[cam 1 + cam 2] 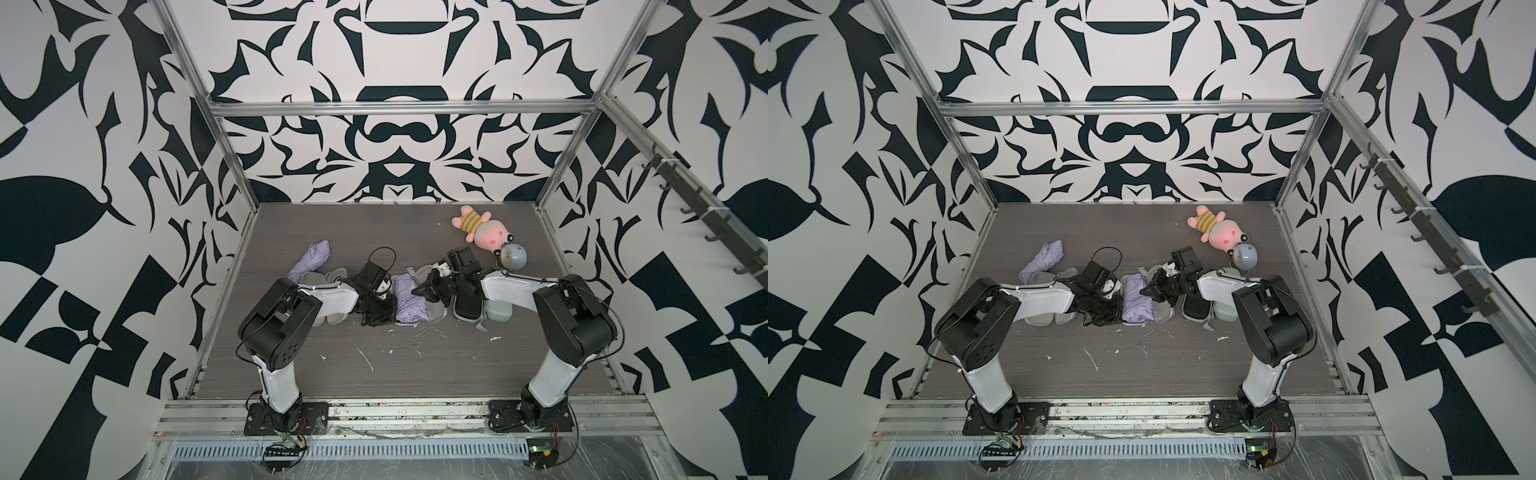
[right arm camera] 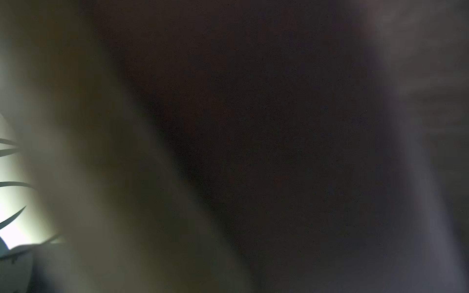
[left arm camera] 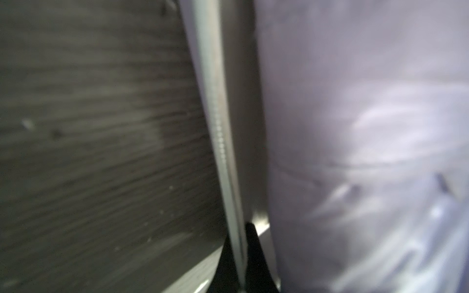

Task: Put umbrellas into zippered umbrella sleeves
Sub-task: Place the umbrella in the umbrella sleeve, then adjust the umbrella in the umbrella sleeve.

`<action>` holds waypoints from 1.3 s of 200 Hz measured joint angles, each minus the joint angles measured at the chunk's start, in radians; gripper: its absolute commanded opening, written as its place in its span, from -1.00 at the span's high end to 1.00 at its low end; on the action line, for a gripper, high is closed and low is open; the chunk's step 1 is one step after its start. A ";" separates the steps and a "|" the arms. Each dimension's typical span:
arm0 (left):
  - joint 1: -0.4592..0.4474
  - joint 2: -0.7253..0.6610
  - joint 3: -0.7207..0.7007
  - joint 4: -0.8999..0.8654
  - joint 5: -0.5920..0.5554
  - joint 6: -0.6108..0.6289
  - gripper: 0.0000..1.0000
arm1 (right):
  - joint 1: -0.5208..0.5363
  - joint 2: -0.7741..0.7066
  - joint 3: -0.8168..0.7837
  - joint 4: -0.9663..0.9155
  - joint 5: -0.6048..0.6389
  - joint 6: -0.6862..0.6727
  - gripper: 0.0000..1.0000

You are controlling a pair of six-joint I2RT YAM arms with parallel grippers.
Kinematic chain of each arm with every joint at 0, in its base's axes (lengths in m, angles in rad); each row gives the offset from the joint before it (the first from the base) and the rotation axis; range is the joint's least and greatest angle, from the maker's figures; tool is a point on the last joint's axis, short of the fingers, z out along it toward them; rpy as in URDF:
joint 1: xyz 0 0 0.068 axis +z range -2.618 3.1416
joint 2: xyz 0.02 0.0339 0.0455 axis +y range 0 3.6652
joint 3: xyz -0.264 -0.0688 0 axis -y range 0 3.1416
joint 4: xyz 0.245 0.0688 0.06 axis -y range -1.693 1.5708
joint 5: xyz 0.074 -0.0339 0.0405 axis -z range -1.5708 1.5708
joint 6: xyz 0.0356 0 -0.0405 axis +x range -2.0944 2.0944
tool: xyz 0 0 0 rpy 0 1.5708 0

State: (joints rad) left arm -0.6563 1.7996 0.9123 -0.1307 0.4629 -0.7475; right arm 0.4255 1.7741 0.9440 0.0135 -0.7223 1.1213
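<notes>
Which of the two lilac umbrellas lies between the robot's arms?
The middle lilac umbrella, between the left arm and right arm; the other lilac umbrella lies further back, beyond the left arm.

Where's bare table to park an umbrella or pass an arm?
The front strip of the table between the row and the arm bases is bare, bar small scraps. Behind the row, left of the plush toy, is free. The row itself, lilac umbrella to clock, is crowded.

left arm (image 1: 332,301) stretched inward, jaws clamped | right arm (image 1: 511,287) stretched inward, jaws closed
</notes>
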 measured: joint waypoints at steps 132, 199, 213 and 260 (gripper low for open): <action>0.074 -0.187 -0.092 -0.076 0.021 0.027 0.46 | 0.026 0.111 0.278 -0.424 0.153 -0.404 -0.14; 0.240 -0.263 -0.096 -0.215 0.080 0.125 0.07 | 0.189 -0.056 0.354 -0.615 0.385 -0.504 -0.54; 0.261 -0.253 -0.095 -0.214 0.082 0.132 0.14 | 0.273 -0.043 0.369 -0.646 0.447 -0.505 -0.58; 0.263 -0.225 -0.112 -0.138 0.124 0.094 0.47 | 0.443 0.098 0.526 -0.765 0.642 -0.520 -0.68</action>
State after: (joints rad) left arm -0.3931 1.5742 0.8001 -0.2691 0.5873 -0.6537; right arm 0.8684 1.8717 1.4696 -0.7513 -0.0799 0.6014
